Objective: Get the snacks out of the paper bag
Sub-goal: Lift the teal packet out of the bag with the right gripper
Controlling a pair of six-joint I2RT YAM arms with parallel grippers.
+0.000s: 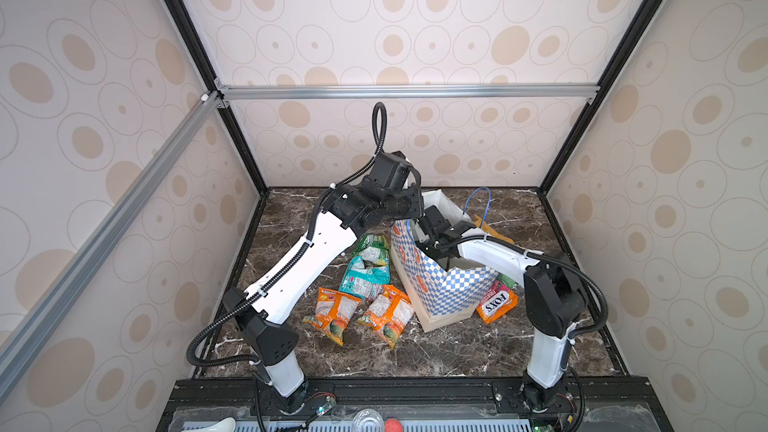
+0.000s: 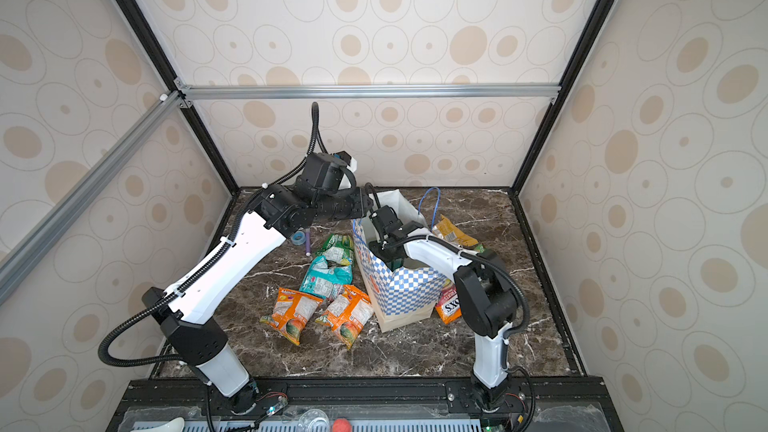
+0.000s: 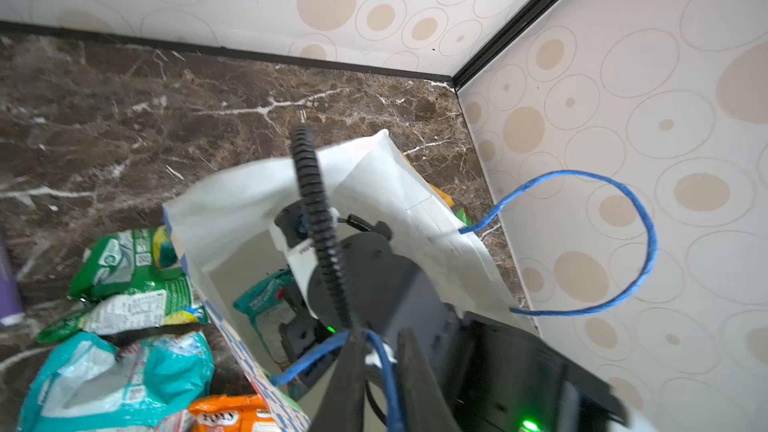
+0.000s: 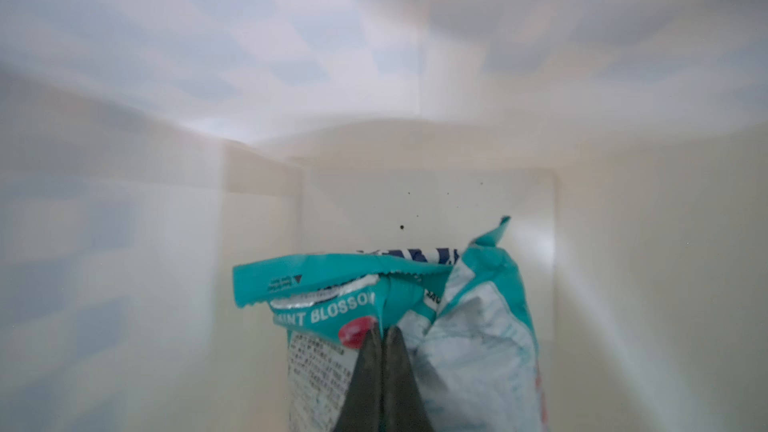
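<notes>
Right gripper (image 4: pixel 383 330), jaws pinched shut on the crumpled top of a teal packet (image 4: pixel 469 326), deep inside the paper bag (image 1: pixel 444 288): extraction is in hand, and the next move is judged to be a straight lift clear of the rim. Left gripper (image 3: pixel 380 351) straddles a blue cord handle (image 3: pixel 307 361); whether it grips cannot be told.

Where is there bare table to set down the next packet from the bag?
Bare table lies in front, between the orange packets and the near edge; also the far right corner behind the bag. Crowded on both sides of the bag.

Seven snacks (image 1: pixel 363 274) — one paper bag (image 1: pixel 440 288).
</notes>
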